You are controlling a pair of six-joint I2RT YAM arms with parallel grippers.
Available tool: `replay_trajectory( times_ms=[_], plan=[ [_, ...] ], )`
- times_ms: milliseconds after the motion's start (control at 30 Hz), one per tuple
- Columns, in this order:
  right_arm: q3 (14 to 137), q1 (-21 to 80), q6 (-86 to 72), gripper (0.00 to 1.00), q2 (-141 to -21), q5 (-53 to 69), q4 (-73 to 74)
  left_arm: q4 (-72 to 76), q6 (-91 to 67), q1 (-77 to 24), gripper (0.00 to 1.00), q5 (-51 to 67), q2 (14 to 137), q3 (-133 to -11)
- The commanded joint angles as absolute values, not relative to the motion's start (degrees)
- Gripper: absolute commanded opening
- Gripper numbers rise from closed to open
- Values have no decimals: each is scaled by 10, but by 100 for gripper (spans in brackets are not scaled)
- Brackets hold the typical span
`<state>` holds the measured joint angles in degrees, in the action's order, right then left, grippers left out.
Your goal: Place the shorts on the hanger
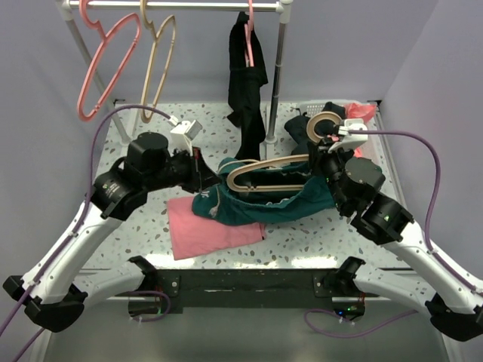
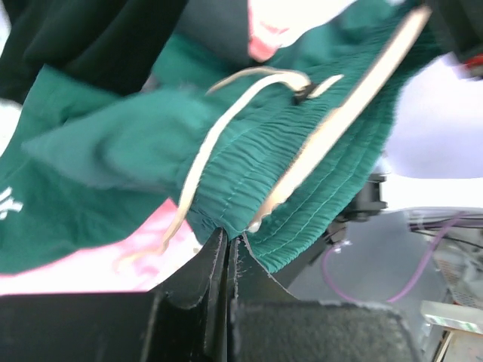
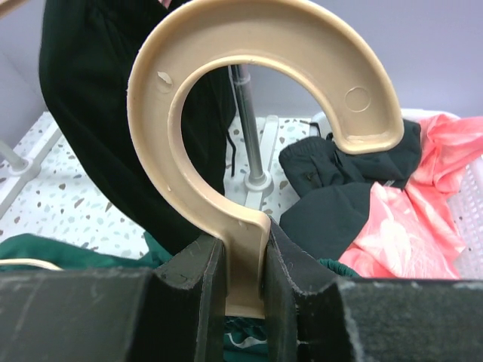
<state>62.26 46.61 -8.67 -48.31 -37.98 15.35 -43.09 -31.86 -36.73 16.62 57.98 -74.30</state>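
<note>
- You will find no word, number or brand that reads clearly in any view.
- On the shorts (image 2: 113, 151), well left of the drawstring (image 2: 226, 113), you see a small white printed mark (image 2: 7, 204). The picture edge cuts it off, and it is too blurred to read.

Teal-green shorts (image 1: 287, 205) with a cream-white drawstring (image 2: 226, 113); tan hanger (image 1: 264, 167); pink cloth (image 1: 211, 230) at their 7 o'clock; black garment (image 1: 247, 68) at 12; grey-speckled white table (image 1: 136, 234).
</note>
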Motion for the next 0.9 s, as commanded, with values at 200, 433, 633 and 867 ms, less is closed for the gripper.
replay_trajectory(
  times_ms=[200, 433, 633, 867],
  plan=[
    [711, 478, -5, 0, -522, -423, 65, -380, -413, -361, 0, 301, 609, -878],
    [722, 593, 79, 0, -564, -505, 12, -328, -448, -360, 0, 306, 635, -925],
    [708, 626, 58, 0, -574, -511, 7, -283, -470, -361, 0, 315, 639, -863],
    [774, 635, 9, 0, -583, -456, 76, -344, -398, -361, 8, 221, 635, -850]
  ],
)
